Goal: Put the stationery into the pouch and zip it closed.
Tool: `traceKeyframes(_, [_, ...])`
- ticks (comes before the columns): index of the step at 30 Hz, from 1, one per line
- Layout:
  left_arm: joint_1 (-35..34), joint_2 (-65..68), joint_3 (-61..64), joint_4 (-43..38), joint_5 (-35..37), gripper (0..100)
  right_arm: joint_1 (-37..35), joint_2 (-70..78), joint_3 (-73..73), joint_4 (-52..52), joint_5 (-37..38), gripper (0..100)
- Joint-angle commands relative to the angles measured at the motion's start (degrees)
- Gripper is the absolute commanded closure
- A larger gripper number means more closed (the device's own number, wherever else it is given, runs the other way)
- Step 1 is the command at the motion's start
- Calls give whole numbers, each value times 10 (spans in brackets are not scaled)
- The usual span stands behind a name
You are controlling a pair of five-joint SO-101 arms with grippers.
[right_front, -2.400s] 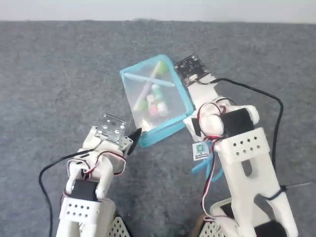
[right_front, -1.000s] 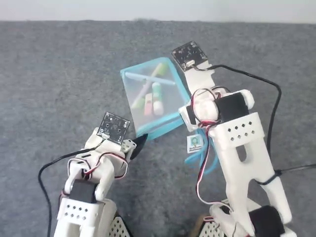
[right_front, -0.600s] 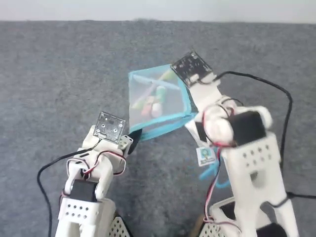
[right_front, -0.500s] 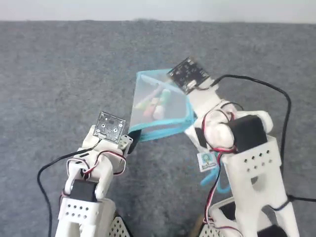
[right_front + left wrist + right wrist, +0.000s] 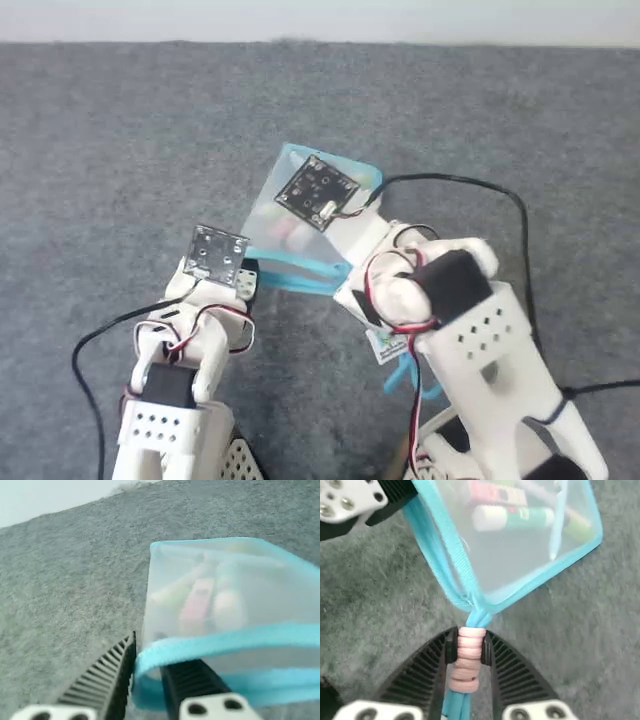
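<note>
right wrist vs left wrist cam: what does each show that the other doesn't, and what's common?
Right wrist, not left: the right gripper shut on the pink zipper pull at the pouch's corner. Left wrist, not right: a pale strip past the table's far edge. Both: the blue-trimmed pouch, the stationery inside it, the grey table, and the left gripper pinching the pouch's zipper band.

Grey felt-like table, blue-edged pouch perhaps resting on it
</note>
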Motion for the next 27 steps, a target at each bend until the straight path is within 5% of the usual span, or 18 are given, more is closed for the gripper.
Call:
traceKeyframes(1, [-17, -6, -25, -17, 42, 953, -34, -26, 20, -60, 9, 810])
traceKeyframes(10, [-67, -3, -41, -17, 69, 953, -213, -68, 130, -87, 46, 749])
traceKeyframes(17, [-66, -3, -41, -16, 69, 953, -36, -215, 225, -155, 49, 750])
traceKeyframes(20, [-65, -4, -41, -15, 69, 953, 28, -230, 285, -212, 113, 750])
traceKeyframes(27, [-65, -3, -41, -15, 68, 953, 40, -173, 372, -322, 201, 749])
